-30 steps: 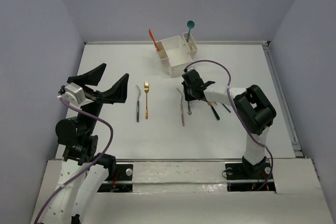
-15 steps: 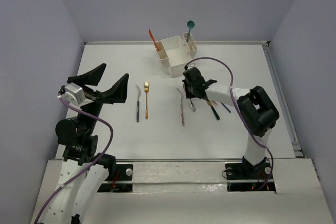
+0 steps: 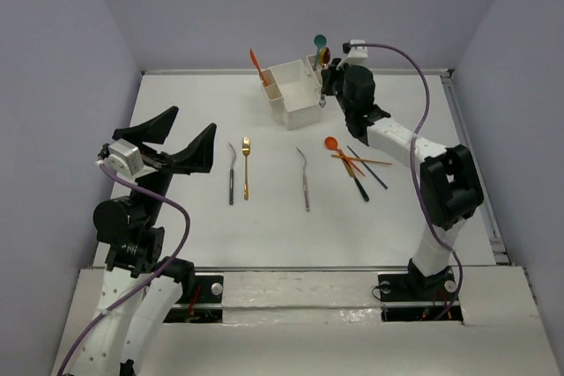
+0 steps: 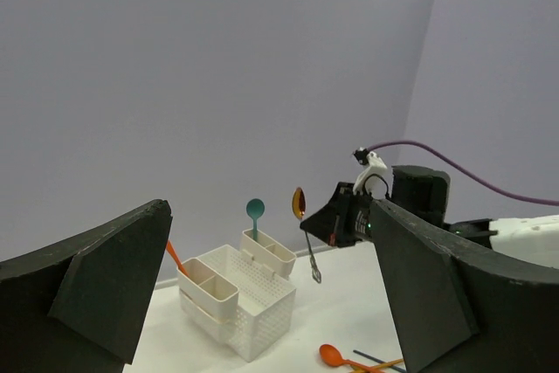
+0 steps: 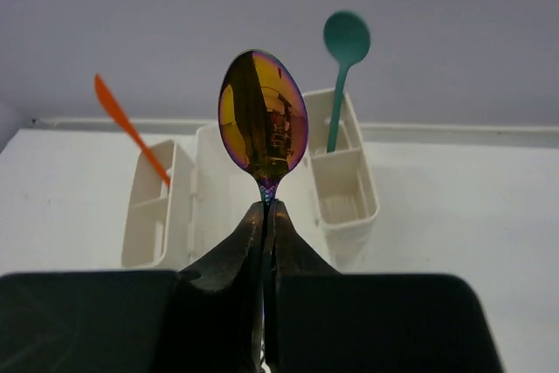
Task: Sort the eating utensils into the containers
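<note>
My right gripper (image 3: pixel 335 77) is shut on the stem of an iridescent gold-purple spoon (image 5: pixel 263 125). It holds the spoon upright in the air beside the right compartments of the white box (image 3: pixel 298 105). The spoon also shows in the left wrist view (image 4: pixel 300 203). A teal spoon (image 3: pixel 319 40) stands in the box's right narrow compartment. An orange piece (image 3: pixel 255 61) stands in its left one. My left gripper (image 3: pixel 176 143) is open, empty and raised at the far left. On the table lie a gold fork (image 3: pixel 246 165), a black-handled silver fork (image 3: pixel 231 169) and a purple-handled piece (image 3: pixel 304 180).
An orange spoon (image 3: pixel 331 143), a thin orange stick (image 3: pixel 368 161) and two black pieces (image 3: pixel 359 186) lie crossed to the right of centre. The table's raised right edge (image 3: pixel 471 165) runs along that side. The back wall is close behind the box.
My right gripper has lifted the iridescent spoon off the table near the middle. It has carried it back and up to the box's right side. The left arm has not moved.
</note>
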`<action>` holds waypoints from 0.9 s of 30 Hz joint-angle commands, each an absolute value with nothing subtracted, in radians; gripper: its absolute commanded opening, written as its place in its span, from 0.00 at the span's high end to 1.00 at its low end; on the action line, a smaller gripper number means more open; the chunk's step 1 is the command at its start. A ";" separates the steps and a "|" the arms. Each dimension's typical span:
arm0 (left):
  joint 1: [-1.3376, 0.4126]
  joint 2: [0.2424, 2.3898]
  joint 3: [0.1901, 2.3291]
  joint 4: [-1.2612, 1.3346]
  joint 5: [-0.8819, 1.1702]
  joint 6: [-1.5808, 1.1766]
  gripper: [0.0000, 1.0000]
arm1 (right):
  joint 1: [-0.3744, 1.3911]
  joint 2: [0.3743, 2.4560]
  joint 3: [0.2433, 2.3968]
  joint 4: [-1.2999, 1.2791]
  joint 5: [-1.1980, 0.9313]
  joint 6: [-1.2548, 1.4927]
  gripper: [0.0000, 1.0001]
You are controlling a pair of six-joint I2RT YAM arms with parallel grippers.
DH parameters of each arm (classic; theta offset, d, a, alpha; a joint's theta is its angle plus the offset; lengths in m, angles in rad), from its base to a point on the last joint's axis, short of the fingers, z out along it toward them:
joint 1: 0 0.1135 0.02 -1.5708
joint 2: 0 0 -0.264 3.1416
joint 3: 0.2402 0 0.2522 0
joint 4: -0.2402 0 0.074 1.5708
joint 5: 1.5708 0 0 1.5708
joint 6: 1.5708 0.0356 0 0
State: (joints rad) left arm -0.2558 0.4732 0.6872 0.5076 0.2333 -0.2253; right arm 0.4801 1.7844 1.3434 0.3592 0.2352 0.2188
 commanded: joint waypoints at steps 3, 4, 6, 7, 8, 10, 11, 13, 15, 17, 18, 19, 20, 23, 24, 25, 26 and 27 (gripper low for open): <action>-0.259 0.468 0.721 0.561 0.222 -0.213 0.01 | 0.387 2.017 1.629 0.653 0.219 0.166 1.00; -0.259 0.469 0.721 0.561 0.222 -0.212 0.01 | 0.387 2.045 1.666 0.673 0.238 0.149 1.00; -0.259 0.471 0.722 0.561 0.224 -0.213 0.01 | 0.387 2.135 1.788 0.690 0.247 0.100 1.00; -0.250 0.472 0.723 0.561 0.224 -0.212 0.01 | 0.387 2.161 1.831 0.684 0.247 0.091 1.00; -0.250 0.480 0.724 0.561 0.229 -0.212 0.01 | 0.377 2.211 1.904 0.686 0.247 0.074 1.00; -0.250 0.492 0.724 0.561 0.235 -0.213 0.01 | 0.377 2.278 1.994 0.699 0.249 0.049 1.00; -0.250 0.497 0.726 0.561 0.236 -0.213 0.01 | 0.377 2.278 1.994 0.699 0.249 0.046 1.00; -0.250 0.508 0.726 0.561 0.236 -0.212 0.01 | 0.367 2.342 2.084 0.687 0.238 0.049 1.00; -0.250 0.518 0.727 0.561 0.239 -0.210 0.01 | 0.358 2.394 2.153 0.677 0.219 0.055 1.00; -0.250 0.523 0.726 0.561 0.239 -0.210 0.01 | 0.357 2.433 2.184 0.683 0.209 0.054 1.00; -0.241 0.523 0.724 0.561 0.238 -0.210 0.01 | 0.357 2.444 2.187 0.692 0.204 0.049 1.00; -0.241 0.526 0.726 0.561 0.239 -0.210 0.01 | 0.357 2.451 2.186 0.716 0.193 0.037 1.00; -0.241 0.528 0.724 0.561 0.242 -0.210 0.01 | 0.357 2.460 2.187 0.719 0.190 0.032 1.00; -0.232 0.532 0.724 0.561 0.244 -0.210 0.01 | 0.348 2.491 2.200 0.727 0.169 0.032 1.00; -0.221 0.532 0.723 0.561 0.245 -0.210 0.01 | 0.348 2.496 2.200 0.730 0.163 0.032 1.00; -0.221 0.532 0.724 0.561 0.245 -0.213 0.01 | 0.348 2.500 2.201 0.733 0.157 0.032 1.00; -0.221 0.532 0.723 0.561 0.247 -0.212 0.01 | 0.348 2.508 2.201 0.738 0.155 0.031 1.00; -0.212 0.532 0.724 0.561 0.248 -0.212 0.01 | 0.348 2.511 2.200 0.741 0.155 0.032 1.00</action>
